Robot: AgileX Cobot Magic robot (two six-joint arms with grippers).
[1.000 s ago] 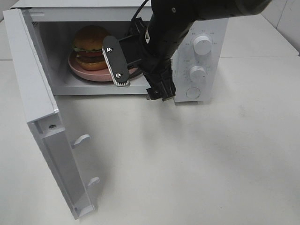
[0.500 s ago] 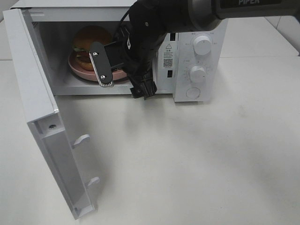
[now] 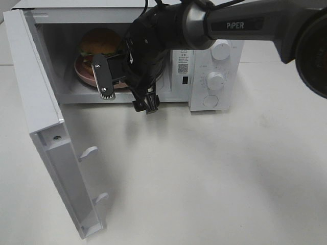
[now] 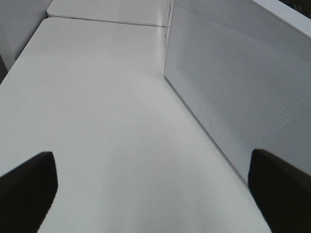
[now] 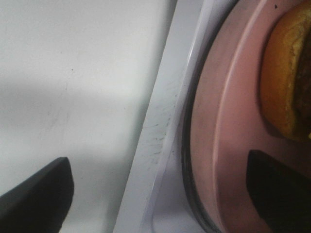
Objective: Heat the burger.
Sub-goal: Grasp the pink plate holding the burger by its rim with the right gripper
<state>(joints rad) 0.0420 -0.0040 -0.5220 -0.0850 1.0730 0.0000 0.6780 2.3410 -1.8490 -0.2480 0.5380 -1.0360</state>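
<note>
White microwave [image 3: 214, 61] stands with its door [image 3: 46, 127] swung wide. "PIPER" is printed on the right arm [image 3: 240, 24] reaching in. Inside, the burger [image 3: 97, 43] sits on a pink plate [image 3: 84, 75]. Right gripper [image 3: 110, 76] hangs spread over the plate's rim, holding nothing; left gripper [image 4: 155, 179] gapes wide beside the door.

microwave [image 3: 217, 61]: door [image 3: 46, 127] open (swung wide) | pink plate [image 3: 84, 76]: inside | table [image 3: 214, 173]: white
</note>
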